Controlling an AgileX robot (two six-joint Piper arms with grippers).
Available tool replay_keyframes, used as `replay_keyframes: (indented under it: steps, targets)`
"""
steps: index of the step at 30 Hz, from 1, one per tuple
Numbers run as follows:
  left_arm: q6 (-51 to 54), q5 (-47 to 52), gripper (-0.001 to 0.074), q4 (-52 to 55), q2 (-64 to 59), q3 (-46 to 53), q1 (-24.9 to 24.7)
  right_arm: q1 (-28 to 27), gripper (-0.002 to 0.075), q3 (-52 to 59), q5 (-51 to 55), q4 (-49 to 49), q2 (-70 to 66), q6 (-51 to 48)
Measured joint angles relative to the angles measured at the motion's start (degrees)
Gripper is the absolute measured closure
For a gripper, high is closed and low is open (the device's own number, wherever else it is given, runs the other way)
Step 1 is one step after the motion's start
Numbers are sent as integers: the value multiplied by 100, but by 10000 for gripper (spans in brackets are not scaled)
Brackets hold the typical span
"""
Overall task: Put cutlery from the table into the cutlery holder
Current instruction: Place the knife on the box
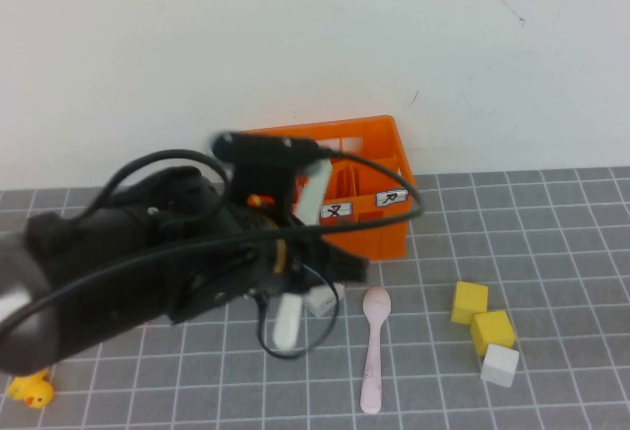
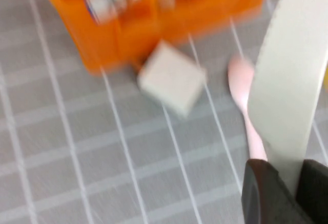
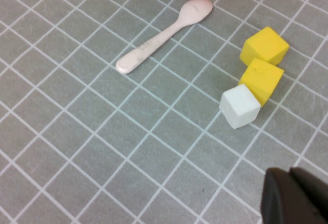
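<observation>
**High view: knife up, spoon down**

One knife pinched in the left gripper, raised before the one crate. One spoon lies on the table, near two yellow cubes and two white cubes. Left arm reaches across high; right gripper hovers, fingers pressed together.

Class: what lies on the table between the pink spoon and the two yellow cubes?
Nothing: bare table between pink spoon and yellow cubes, clearest in the right wrist view.
</observation>
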State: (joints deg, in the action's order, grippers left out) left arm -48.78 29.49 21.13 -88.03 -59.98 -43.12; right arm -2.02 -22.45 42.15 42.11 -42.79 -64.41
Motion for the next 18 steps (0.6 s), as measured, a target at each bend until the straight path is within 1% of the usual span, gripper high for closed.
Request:
replay_keyframes:
  steps: [4,7,9,10,12,15,17,18]
  targets:
    - [-771,-28,644,1036,142,0,83,0,729,0,-12,0,0,0]
    - [-1149,-71,644,1850,142,13,107,0,729,0,-34,0,0,0]
    - [-1371,-227,644,2409,142,35,107,0,729,0,-34,0,0,0]
    - [-1667,-401,644,2756,142,50,121,0,729,0,-34,0,0,0]
    - [-2390,-741,644,3523,142,54,193,0,729,0,-34,0,0,0]
    - [-4134,-1303,644,4792,142,54,410,0,729,0,-34,0,0,0]
    - [-5319,-1507,644,5709,89,5,610,0,729,0,-36,0,0,0]
    - [-5740,-1589,644,6068,33,-24,711,0,729,0,-36,0,0,0]
